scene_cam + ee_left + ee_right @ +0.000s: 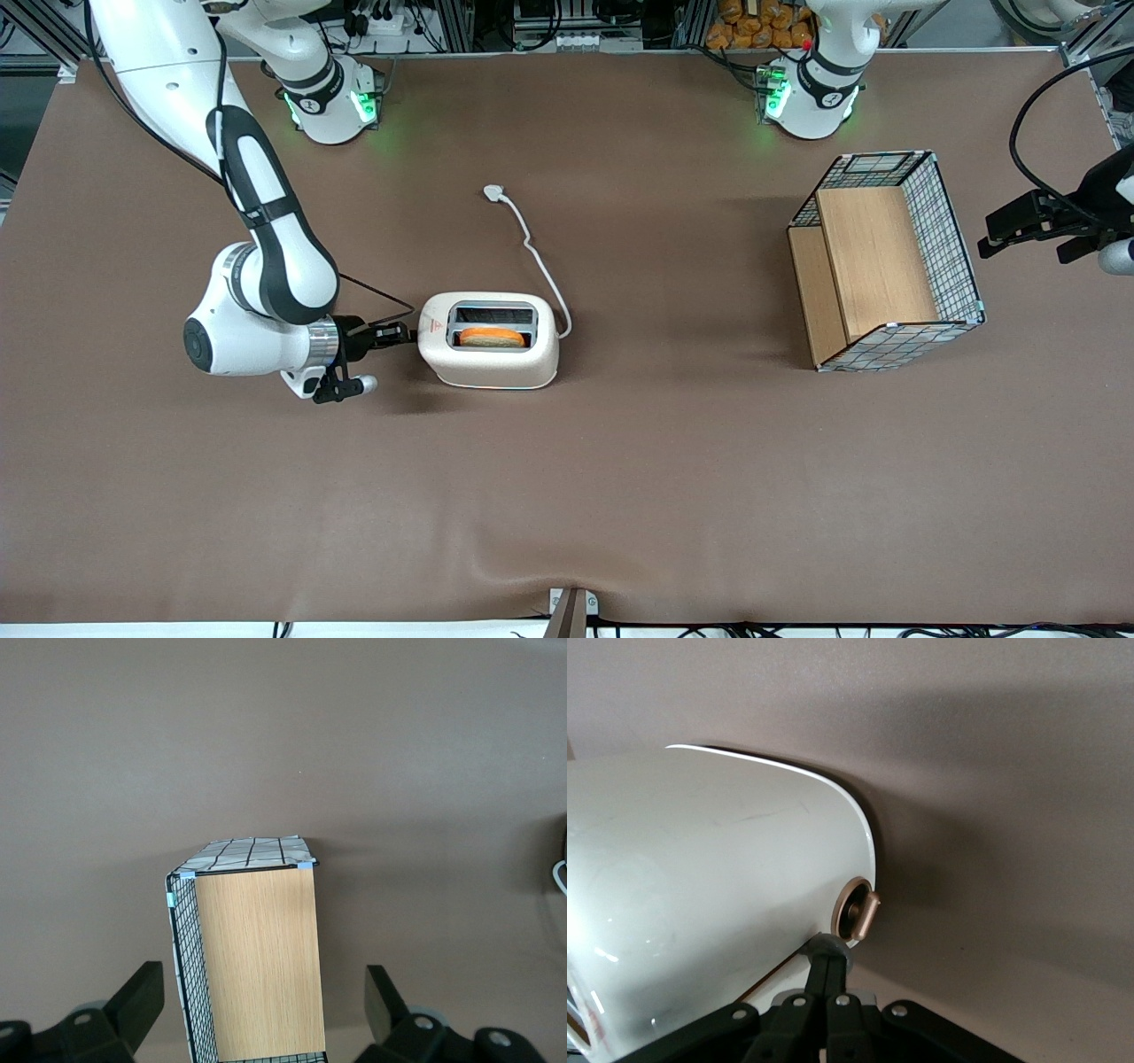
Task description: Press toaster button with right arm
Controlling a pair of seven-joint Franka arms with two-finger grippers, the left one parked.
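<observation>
1. Near the middle of the brown table (620, 496), toward the working arm's end, stands the toaster (489, 340), white and rounded, its long side facing the front camera.
2. Its grey-rimmed slot holds an orange-brown slice (492, 337); a small red mark sits on top at the short end facing the gripper.
3. On that short end, low by the tabletop, the toaster button (859, 910) shows in the right wrist view as a small round tan-grey knob in a ring.
4. A thin white cord (540, 266) runs from the toaster's other short end toward the table edge farthest from the front camera and ends in a white plug (493, 191).
5. Bare tabletop surrounds the toaster; the wire-and-wood basket (886, 261) lies on its side well apart, toward the parked arm's end.
6. The right arm (266, 257) reaches down from the table edge farthest from the front camera, its gripper slanted down toward the toaster.
7. The gripper (827, 950) has its fingers pressed together, their tip touching or just beside the button's ring.
</observation>
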